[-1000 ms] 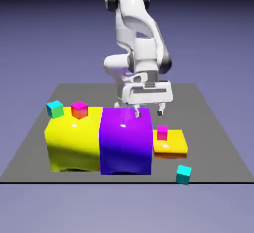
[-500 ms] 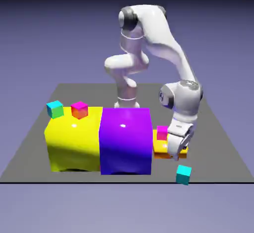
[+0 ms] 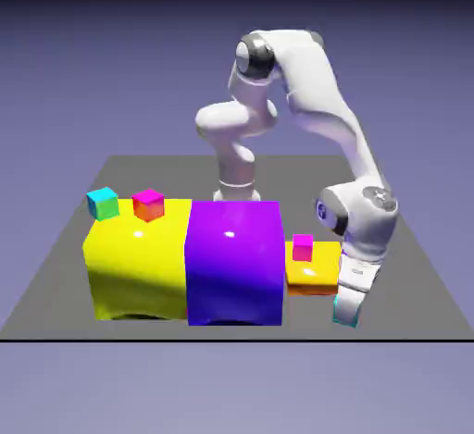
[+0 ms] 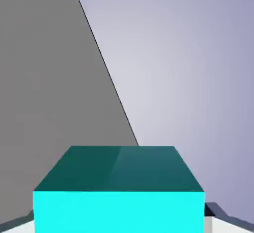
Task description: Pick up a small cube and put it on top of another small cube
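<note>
Pincer (image 3: 346,312) dropped onto small cube (image 4: 119,190); cube fills gap between tips; grip state unclear.

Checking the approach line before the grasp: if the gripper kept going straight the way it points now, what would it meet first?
The small teal cube. In the hand view it fills the space between the gripper's fingertips, so it lies directly ahead; the table is probably beneath it.
</note>
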{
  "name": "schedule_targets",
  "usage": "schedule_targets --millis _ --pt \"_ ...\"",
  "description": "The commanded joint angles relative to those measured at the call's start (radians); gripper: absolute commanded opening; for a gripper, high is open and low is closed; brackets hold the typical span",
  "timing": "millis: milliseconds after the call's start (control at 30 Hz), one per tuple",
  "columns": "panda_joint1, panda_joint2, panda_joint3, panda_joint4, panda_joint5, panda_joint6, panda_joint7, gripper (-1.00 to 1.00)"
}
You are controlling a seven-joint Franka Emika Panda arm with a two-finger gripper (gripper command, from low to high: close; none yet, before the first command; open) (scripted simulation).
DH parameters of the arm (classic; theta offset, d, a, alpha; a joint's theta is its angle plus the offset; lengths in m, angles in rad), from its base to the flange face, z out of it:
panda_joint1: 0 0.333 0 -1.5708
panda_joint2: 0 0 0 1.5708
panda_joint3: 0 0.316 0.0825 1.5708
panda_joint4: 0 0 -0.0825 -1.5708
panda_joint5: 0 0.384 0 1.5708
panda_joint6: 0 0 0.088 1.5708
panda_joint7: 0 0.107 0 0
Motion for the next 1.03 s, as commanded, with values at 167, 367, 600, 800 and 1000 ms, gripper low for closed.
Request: schedule_targets --millis 167,367,600,800,1000 --pt "-0.016 -0.217 0.038 -0.190 0.017 -0.030 0.053 -1.00" --pt "-0.032 -0.435 0.076 -0.381 0.035 -0.060 0.104 -1.00" --pt "-0.050 -0.689 0.121 -0.603 0.057 -0.095 0.164 -1.00" --pt "-0.062 -0.662 0.133 -0.698 0.040 0.025 0.199 -1.00" --pt "-0.066 -0.615 0.133 -0.714 0.029 0.087 0.207 1.00"
